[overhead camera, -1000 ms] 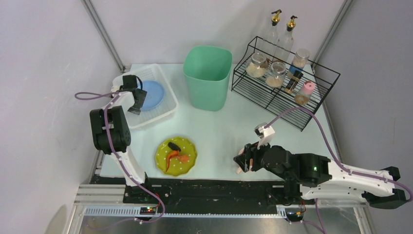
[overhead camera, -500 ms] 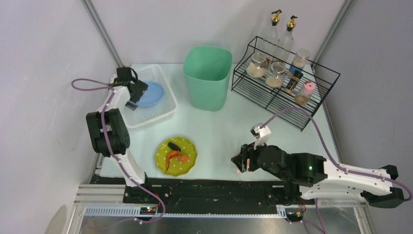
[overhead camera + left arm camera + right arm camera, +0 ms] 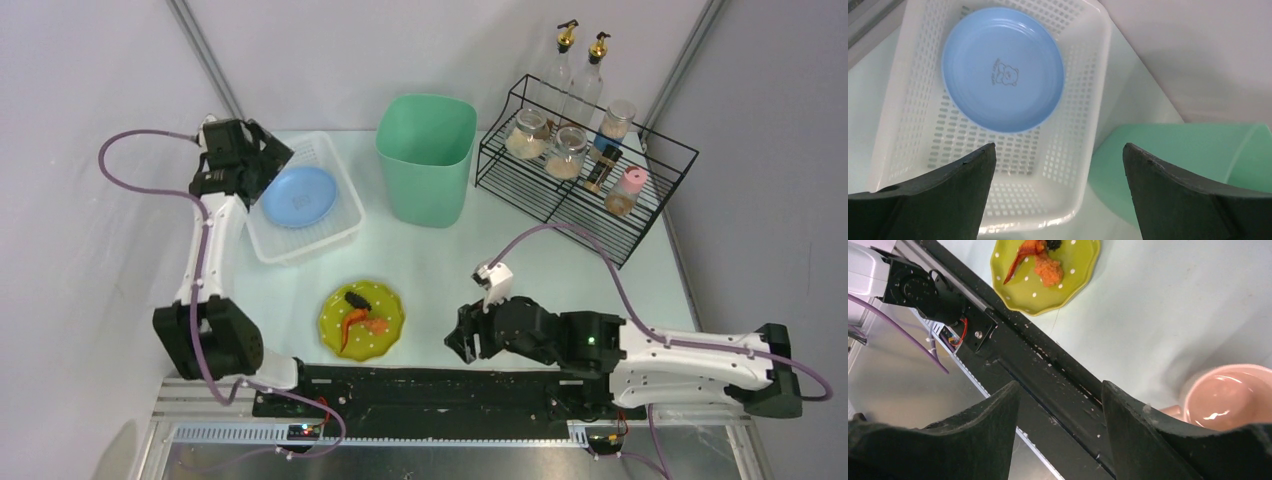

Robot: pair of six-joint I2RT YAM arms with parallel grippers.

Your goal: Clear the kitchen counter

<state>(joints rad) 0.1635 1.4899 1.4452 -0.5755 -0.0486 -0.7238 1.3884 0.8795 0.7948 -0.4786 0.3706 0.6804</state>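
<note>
Low in the frame, our right gripper [image 3: 462, 340] stands half-spread, nothing between its jaws, with a pink cup [image 3: 1230, 397] just beside one finger. The kitchen counter [image 3: 450, 260] fills the middle. At the upper left, our left gripper [image 3: 265, 160] gapes wide over the white basket [image 3: 300, 238] holding a blue plate [image 3: 297, 195].

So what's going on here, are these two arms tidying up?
Roughly, yes: they are clearing the kitchen counter. The left gripper hangs open above the white basket, where a blue plate lies. The right gripper, jaws apart with nothing between them, is well above the counter's front edge, with a pink cup just beside it. A yellow-green plate with food scraps sits on the counter, untouched.
</note>
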